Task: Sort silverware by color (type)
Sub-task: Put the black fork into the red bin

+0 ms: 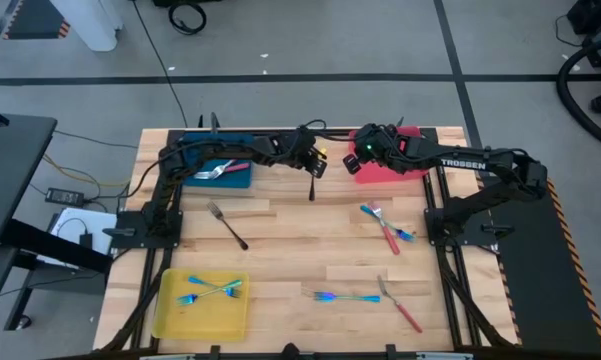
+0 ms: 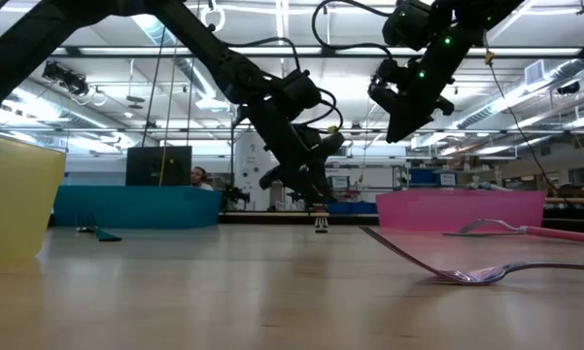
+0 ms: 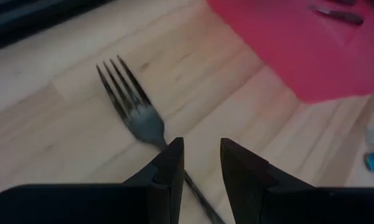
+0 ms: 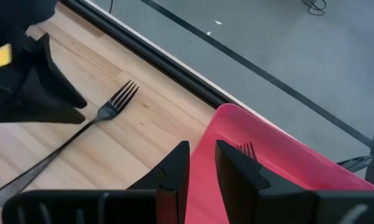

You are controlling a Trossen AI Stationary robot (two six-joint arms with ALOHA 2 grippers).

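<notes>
A dark grey fork [image 1: 312,183] lies flat on the wood near the far edge, between the blue tray [image 1: 238,181] and the red tray [image 1: 408,166]. My left gripper [image 1: 316,166] hangs low over it and is open. In the left wrist view [image 3: 202,163] the fork's handle [image 3: 198,198] runs slantwise under the narrow gap, with the tines [image 3: 121,84] ahead. My right gripper [image 1: 359,155] is open and empty above the red tray's rim [image 4: 219,113]. A fork [image 4: 247,150] lies inside that tray. The blue tray holds a fork with a silver head and a red handle. My left gripper stands from above with its fingers still some way above the fork's handle. The fork lies flat on the table. The fingers do not touch it.
The yellow tray [image 1: 170,318] at the near left holds blue forks [image 1: 212,292]. Loose on the wood are a dark fork [image 1: 228,225], a red and blue pair [image 1: 386,226], a blue fork [image 1: 337,297] and a red one [image 1: 400,305]. The table's middle is bare wood.
</notes>
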